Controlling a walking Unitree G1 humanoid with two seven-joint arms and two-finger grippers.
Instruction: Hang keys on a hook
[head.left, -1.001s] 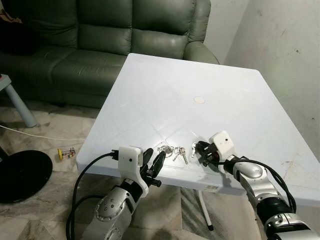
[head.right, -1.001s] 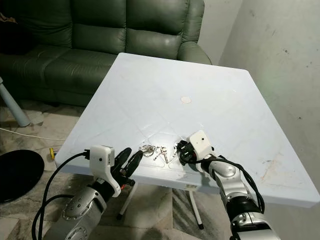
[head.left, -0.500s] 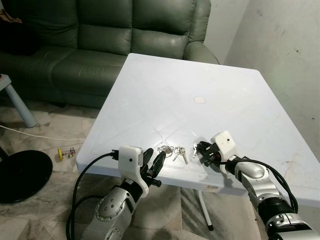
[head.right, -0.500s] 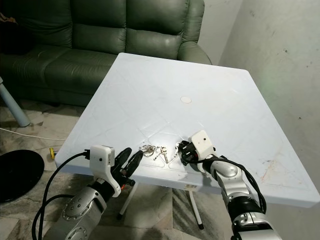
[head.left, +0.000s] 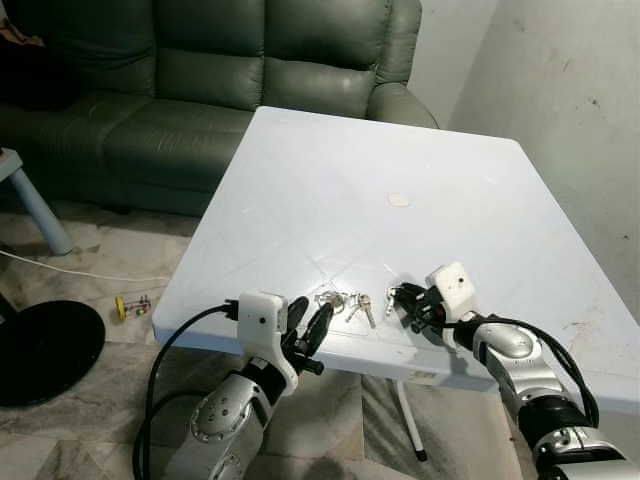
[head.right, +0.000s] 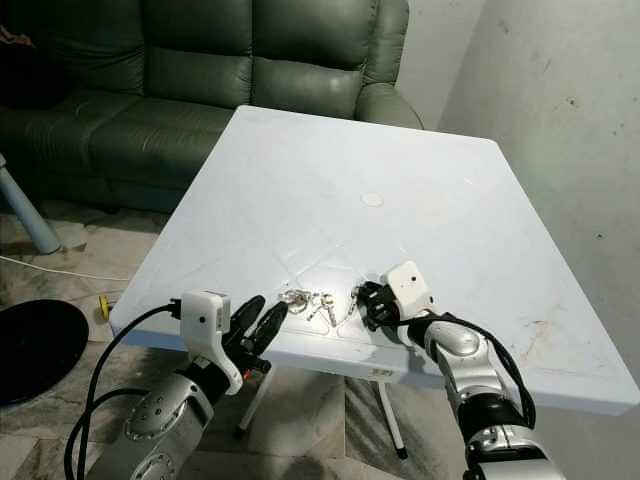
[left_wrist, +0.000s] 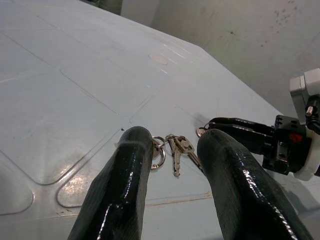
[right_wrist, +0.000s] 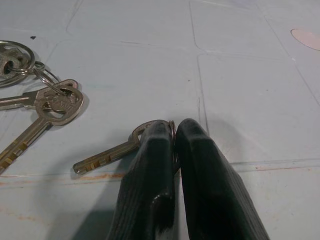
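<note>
A bunch of silver keys (head.left: 345, 302) on rings lies near the front edge of the white table (head.left: 450, 170). Just right of it lies a single key (right_wrist: 107, 155). My right gripper (right_wrist: 174, 125) rests low on the table and is shut on that key's head, and it appears again in the head view as the right gripper (head.left: 408, 301). My left gripper (head.left: 306, 327) hovers at the table's front edge, open, pointing at the bunch. In the left wrist view the bunch of keys (left_wrist: 175, 147) lies beyond the two black fingers (left_wrist: 125, 190).
A green sofa (head.left: 200, 80) stands behind the table and a white wall (head.left: 570, 90) runs along the right. A small round mark (head.left: 399, 200) sits mid-table. On the floor to the left are a black round base (head.left: 40, 350), a pale stool leg (head.left: 35, 205) and a small toy (head.left: 132, 305).
My right gripper has edged slightly to the right along the table with the single key pinched. The left arm and the bunch of keys have stayed put.
</note>
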